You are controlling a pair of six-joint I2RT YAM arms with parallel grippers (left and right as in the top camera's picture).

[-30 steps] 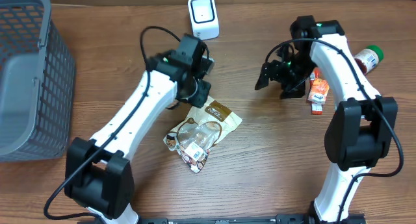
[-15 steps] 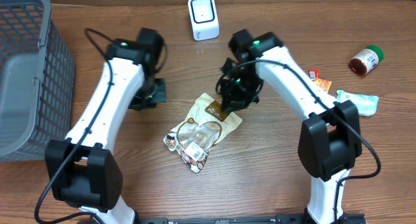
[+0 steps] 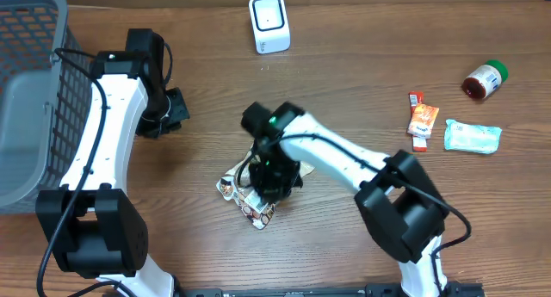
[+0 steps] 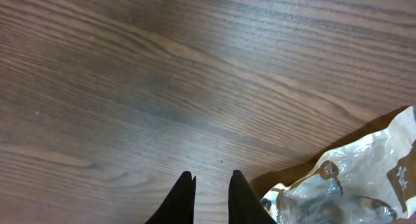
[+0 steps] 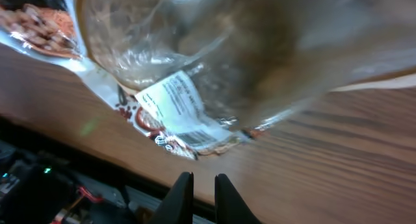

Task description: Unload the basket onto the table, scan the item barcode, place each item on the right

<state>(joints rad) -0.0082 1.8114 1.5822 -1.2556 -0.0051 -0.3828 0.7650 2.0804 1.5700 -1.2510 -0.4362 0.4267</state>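
The item, a clear snack bag (image 3: 244,196) with a brown label, lies on the wooden table, mostly covered by my right arm. In the right wrist view the bag (image 5: 227,55) fills the upper frame, blurred and close, with a white printed label (image 5: 185,110) facing the camera. My right gripper (image 3: 272,187) hovers over the bag, its fingers (image 5: 198,180) shut with only table wood beyond the tips. My left gripper (image 3: 170,109) is to the left of the bag, shut (image 4: 211,176) and empty. The bag's edge (image 4: 364,178) shows at the right of that view. The white scanner (image 3: 269,21) stands at the back centre.
A grey mesh basket (image 3: 34,99) fills the far left. At the right lie a red-brown bottle with a green cap (image 3: 484,80), orange packets (image 3: 422,120) and a white-blue packet (image 3: 472,135). The table's front edge (image 5: 97,178) is well behind my right fingertips.
My right arm swung from the right side across to above the bag and its jaws closed. My left arm drew back to the left, away from the bag, and closed.
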